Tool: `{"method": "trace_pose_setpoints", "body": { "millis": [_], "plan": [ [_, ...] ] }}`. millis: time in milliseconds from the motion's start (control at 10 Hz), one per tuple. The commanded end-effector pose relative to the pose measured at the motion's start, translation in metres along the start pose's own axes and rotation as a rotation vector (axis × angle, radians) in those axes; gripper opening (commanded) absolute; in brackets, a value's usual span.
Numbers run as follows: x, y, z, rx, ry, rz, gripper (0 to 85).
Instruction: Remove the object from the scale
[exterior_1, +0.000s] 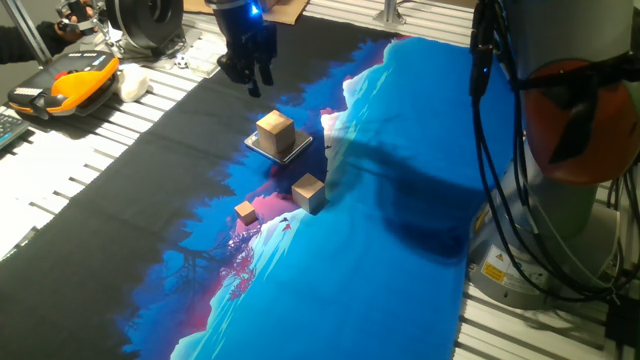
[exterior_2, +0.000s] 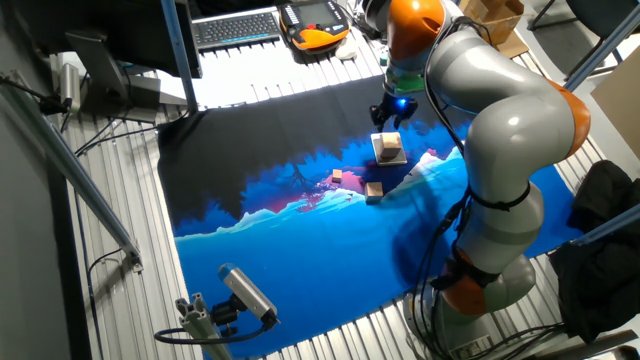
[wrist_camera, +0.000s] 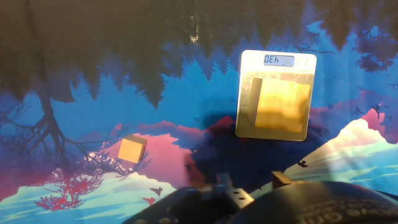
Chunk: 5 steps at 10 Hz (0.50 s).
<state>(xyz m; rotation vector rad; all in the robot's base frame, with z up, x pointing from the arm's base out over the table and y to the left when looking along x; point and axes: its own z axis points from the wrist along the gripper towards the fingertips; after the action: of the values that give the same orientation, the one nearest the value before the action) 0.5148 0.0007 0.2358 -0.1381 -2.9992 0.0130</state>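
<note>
Readable text: one display only

The scale (wrist_camera: 275, 96) carries a small lit display (wrist_camera: 278, 60) along its far edge, showing three characters that read like "0Eh" from the hand view (likely seen upside down). Yellow stickers on the robot base (exterior_1: 494, 270) are too small to read.

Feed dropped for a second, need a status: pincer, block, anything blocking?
Pincer empty, hanging above the mat beside the scale. Block sits on scale, untouched. Two loose cubes nearby, not in the way.
</note>
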Motion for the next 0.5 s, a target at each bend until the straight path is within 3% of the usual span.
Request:
{"method": "trace_pose_setpoints", "body": {
  "millis": [0,400],
  "plan": [
    [0.0,0.0,0.0,0.0,-0.002,0.0,0.0],
    [0.0,0.0,0.0,0.001,0.0,-0.009,0.0]
  ]
}}
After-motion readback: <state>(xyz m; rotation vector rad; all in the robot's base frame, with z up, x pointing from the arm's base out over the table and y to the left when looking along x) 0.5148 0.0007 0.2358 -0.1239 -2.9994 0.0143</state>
